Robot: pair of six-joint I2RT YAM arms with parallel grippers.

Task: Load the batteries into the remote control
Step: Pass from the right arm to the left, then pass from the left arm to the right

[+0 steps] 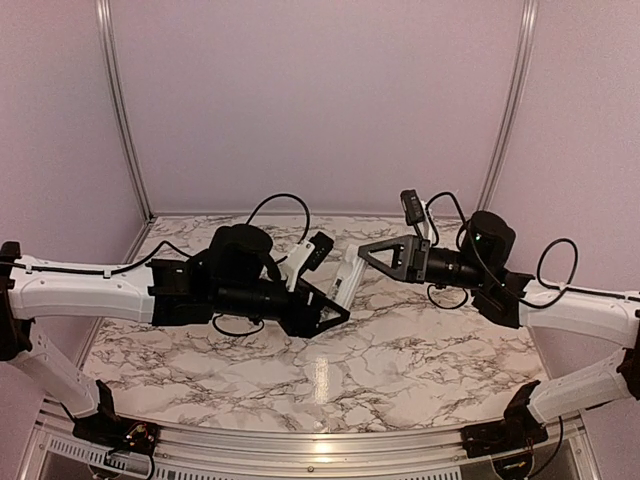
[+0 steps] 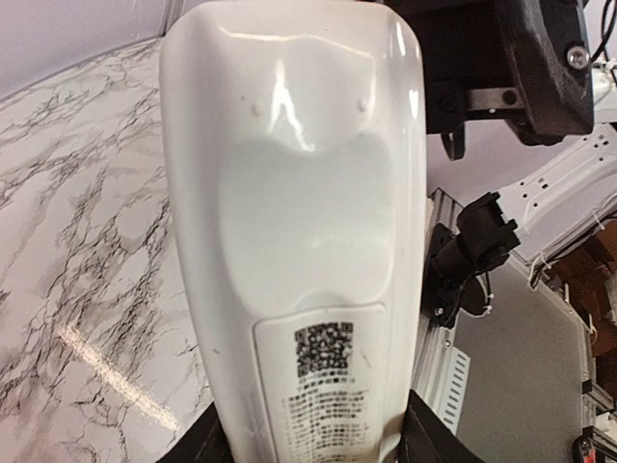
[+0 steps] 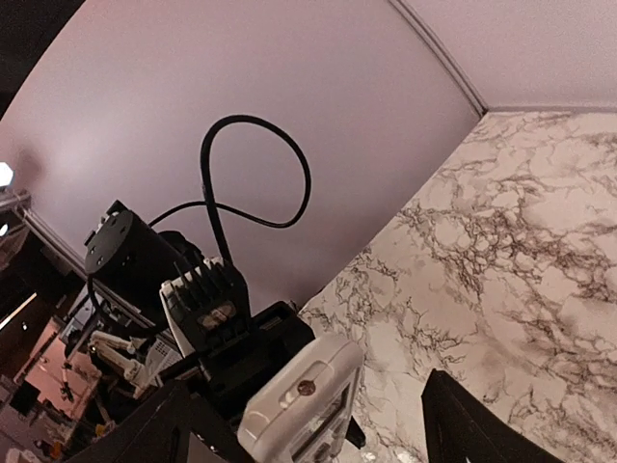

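The white remote control [image 1: 347,275] hangs in the air above the middle of the table, held at its lower end by my left gripper [image 1: 328,303], which is shut on it. In the left wrist view its back [image 2: 299,222] fills the frame, with the QR-code cover panel [image 2: 323,386] in place and a black finger [image 2: 429,439] on either side. My right gripper [image 1: 366,255] faces the remote's far end. Its jaws stand open with that end [image 3: 304,400] between them, apart from both fingers [image 3: 472,424]. The batteries are out of view.
The marble table [image 1: 400,360] lies below both grippers. A pink back wall [image 1: 320,100] with aluminium posts [image 1: 125,110] closes the far side. The left arm's wrist camera and looped black cable [image 3: 217,193] sit just behind the remote.
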